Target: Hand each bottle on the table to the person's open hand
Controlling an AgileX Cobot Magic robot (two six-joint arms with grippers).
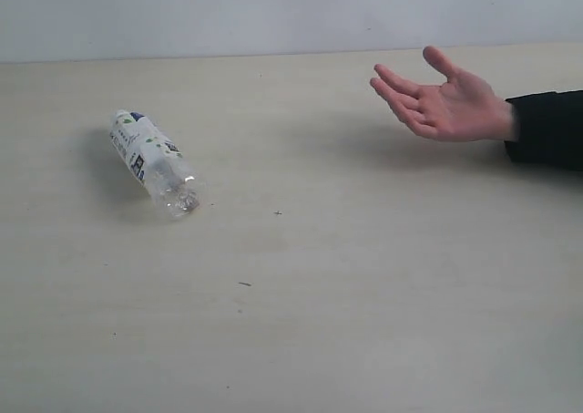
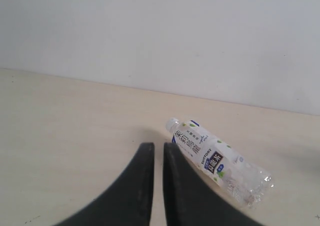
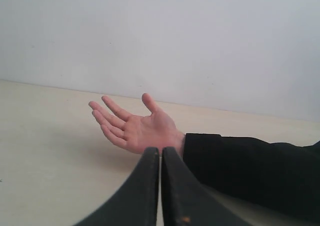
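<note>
One clear bottle with a white label and dark print lies on its side on the left of the cream table. The same bottle lies a little beyond my left gripper, whose black fingers are shut with only a thin slit and hold nothing. The person's open hand, palm up with a black sleeve cuff, hovers over the table's far right. My right gripper is shut and empty, with the hand just beyond its tips. Neither gripper shows in the exterior view.
A pale wall rises behind the table's far edge. The black-sleeved forearm reaches in from the right. A few tiny dark specks mark the tabletop.
</note>
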